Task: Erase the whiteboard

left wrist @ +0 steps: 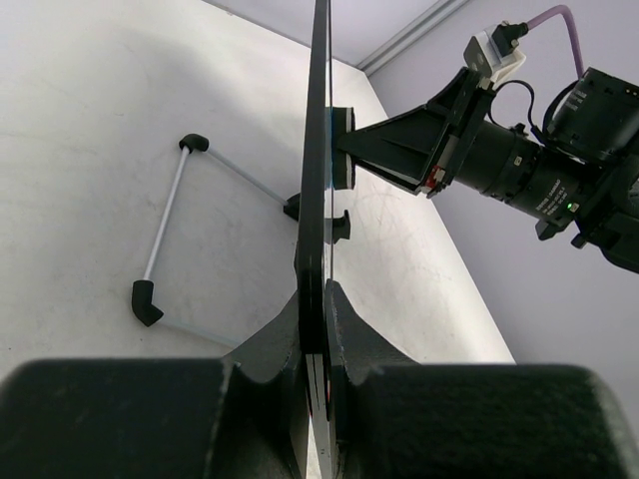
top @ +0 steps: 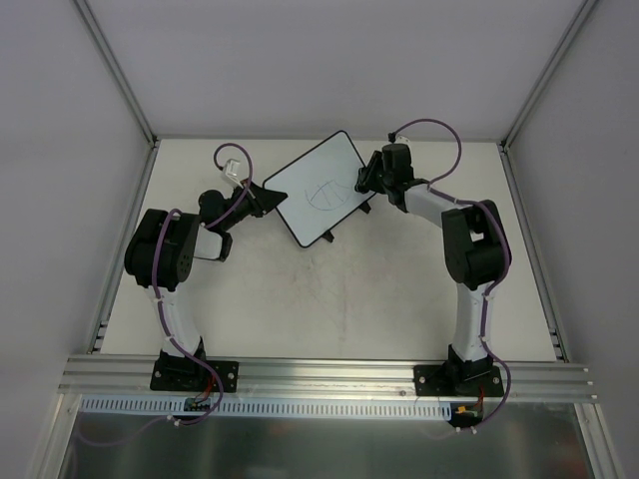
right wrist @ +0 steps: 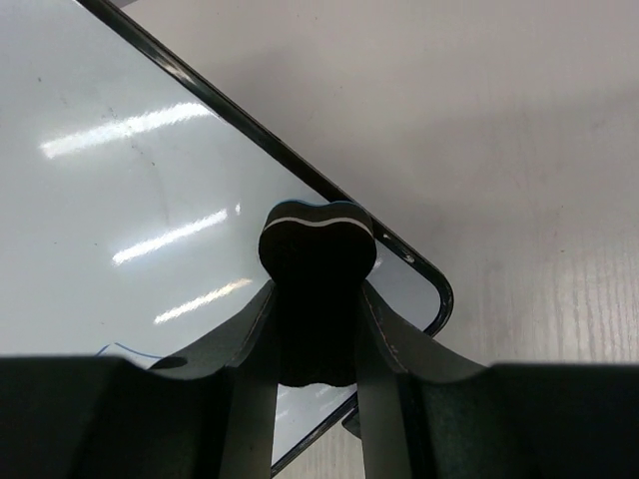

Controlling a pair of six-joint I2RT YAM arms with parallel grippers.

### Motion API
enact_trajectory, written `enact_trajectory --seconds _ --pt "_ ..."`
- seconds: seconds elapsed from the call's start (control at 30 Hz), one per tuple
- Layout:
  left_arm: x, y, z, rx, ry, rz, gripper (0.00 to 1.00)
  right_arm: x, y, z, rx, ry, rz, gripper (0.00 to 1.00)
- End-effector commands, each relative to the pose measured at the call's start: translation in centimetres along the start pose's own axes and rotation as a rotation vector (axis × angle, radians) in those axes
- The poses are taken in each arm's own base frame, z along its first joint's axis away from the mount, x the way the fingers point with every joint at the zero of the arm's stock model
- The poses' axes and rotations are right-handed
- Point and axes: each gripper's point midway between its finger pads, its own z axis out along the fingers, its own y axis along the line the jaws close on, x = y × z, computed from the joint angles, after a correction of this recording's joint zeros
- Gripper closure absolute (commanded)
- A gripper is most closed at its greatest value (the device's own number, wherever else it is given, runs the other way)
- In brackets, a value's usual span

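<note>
Right end effector (right wrist: 318,304): pinching eraser (right wrist: 318,244), which touches whiteboard (right wrist: 150,200) just ahead.
Left end effector (left wrist: 318,314): pinching whiteboard's edge.

You have a glossy, smooth whiteboard (right wrist: 130,200), a matt black eraser (right wrist: 318,261) against it, and a matt, faintly grained table (right wrist: 519,120) beneath it.

Both arms reach inward, left hand (top: 268,197) and right hand (top: 362,185) clamped tight.

things counted
there was one whiteboard (top: 321,188), one eraser (right wrist: 318,249), one table (top: 329,309), and two arms: left arm (top: 165,249), right arm (top: 477,249).
</note>
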Motion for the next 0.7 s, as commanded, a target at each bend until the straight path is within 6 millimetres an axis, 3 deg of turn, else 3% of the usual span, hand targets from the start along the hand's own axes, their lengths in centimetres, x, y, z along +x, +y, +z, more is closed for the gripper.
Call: enact_trajectory --seconds 0.0,0.3,0.67 --pt "-3.4 -5.6 -0.4 0.229 -0.152 0.304 1.00 3.6 5.4 -0.5 -0.142 0.038 -0.114 1.00" --pt "-3.3 -5.7 -0.3 0.237 -0.144 0.302 1.00 5.9 13.0 -2.9 -0.361 -0.025 -0.314 1.00" --pt "-3.1 -5.4 0.1 0.242 -0.133 0.285 1.00 10.2 18.9 -5.3 -0.551 0.063 -0.543 1.00"
